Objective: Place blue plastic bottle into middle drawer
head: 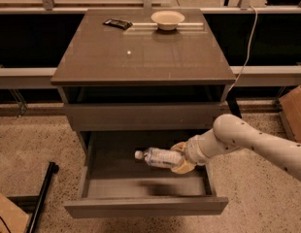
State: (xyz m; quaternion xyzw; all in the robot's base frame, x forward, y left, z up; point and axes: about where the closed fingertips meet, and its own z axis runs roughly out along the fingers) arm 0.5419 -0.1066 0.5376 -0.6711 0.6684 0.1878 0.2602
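The end effector (179, 158), clenched on the blue plastic bottle (158, 157) at its base, holds it sideways inside the open middle drawer (145, 206), likely so it can be laid flat.

A tan gripper (178, 158) over the grey-brown drawer (141, 207) grips a clear, bluish, white-capped bottle (159, 157), a beige bowl (167, 19) above.

On the counter (141, 57) we see a beige bowl (167, 19) near the back edge, with a small dark flat object (117, 23) just to its left. We also see a cardboard box (294, 111) at the far right, on the speckled floor (39, 140).
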